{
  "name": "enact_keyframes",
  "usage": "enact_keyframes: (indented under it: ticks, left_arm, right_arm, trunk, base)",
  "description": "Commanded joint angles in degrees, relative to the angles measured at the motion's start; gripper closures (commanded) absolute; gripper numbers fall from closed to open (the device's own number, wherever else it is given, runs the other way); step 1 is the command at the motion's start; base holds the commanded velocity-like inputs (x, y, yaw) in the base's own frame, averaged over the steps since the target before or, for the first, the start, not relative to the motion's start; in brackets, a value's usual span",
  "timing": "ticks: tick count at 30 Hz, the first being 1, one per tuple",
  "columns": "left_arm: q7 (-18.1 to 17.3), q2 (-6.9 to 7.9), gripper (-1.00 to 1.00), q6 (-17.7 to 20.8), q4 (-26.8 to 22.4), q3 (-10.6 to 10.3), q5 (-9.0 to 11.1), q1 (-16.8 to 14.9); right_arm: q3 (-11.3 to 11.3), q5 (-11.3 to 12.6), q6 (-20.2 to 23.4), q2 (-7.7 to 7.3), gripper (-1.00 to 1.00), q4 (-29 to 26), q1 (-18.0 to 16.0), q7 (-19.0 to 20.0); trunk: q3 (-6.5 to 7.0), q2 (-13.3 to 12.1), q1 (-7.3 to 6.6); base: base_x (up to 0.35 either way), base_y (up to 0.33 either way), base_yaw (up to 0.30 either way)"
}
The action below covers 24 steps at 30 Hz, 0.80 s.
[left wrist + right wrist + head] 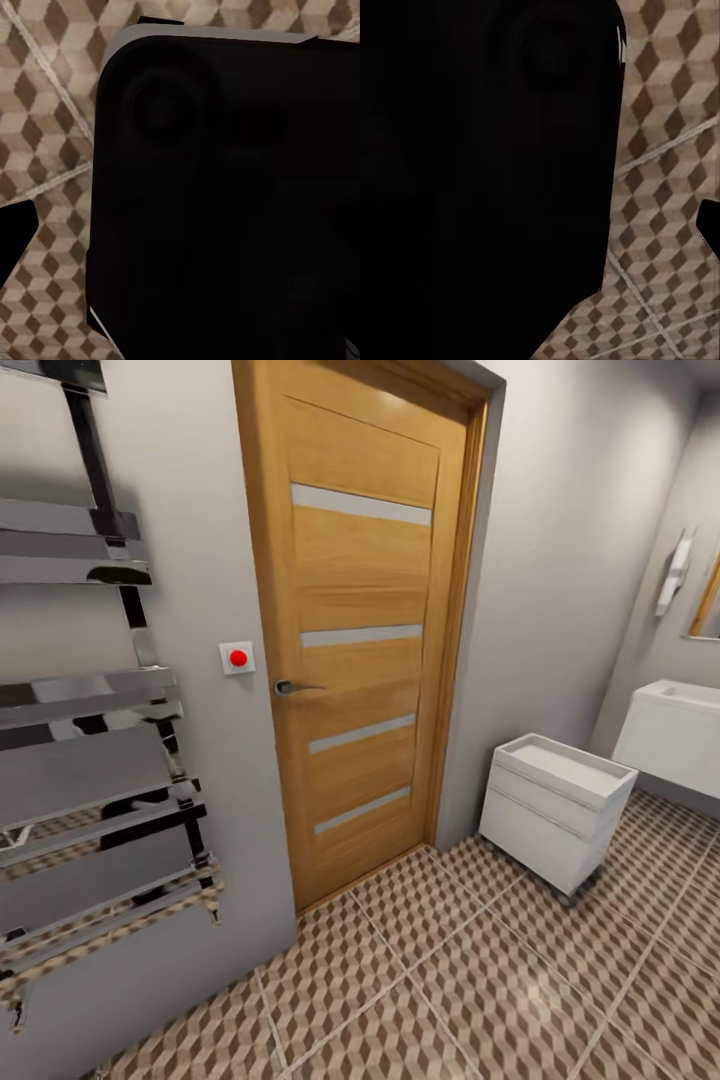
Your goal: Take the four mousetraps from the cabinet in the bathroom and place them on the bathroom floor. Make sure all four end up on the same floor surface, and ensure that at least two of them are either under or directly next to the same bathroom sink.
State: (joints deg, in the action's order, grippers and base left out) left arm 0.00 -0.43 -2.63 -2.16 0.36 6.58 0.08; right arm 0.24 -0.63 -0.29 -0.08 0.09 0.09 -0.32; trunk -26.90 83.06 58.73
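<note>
The bathroom floor (480,970), tiled in a brown and beige cube pattern, is seen under a closed wooden door (365,630) and a chrome towel radiator (90,760). Further right, a small white two-drawer cabinet stands on the tiles, and the wall-hung bathroom sink (672,735) is seen at the edge. A red wall button (238,657) is placed beside the door. The mousetraps are not found here. The traps are judged light, stiff and snappy; they should be held by the board edges. In the wrist views a dark body covers the tools, so their state cannot be told.
</note>
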Motion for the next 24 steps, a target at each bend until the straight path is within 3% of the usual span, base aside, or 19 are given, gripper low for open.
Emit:
enact_keyframes:
  ticks: [1,24]
  left_arm:
    - [0.0,-0.01,-1.0,-0.09,-0.04,-0.01,0.54,0.01]
    - [0.0,0.02,-1.0,-0.09,-0.04,0.0,0.6,0.01]
  right_arm:
    - [0.02,-0.07,-0.04,-0.01,-1.0,0.0,0.0,-0.03]
    - [0.02,-0.07,-0.06,0.02,-1.0,0.0,0.0,-0.06]
  trunk:
    - [-0.03,0.02,0.0]
    - [-0.03,0.02,0.0]
  base:
    - [0.0,0.0,0.277]
    - [0.0,0.0,0.277]
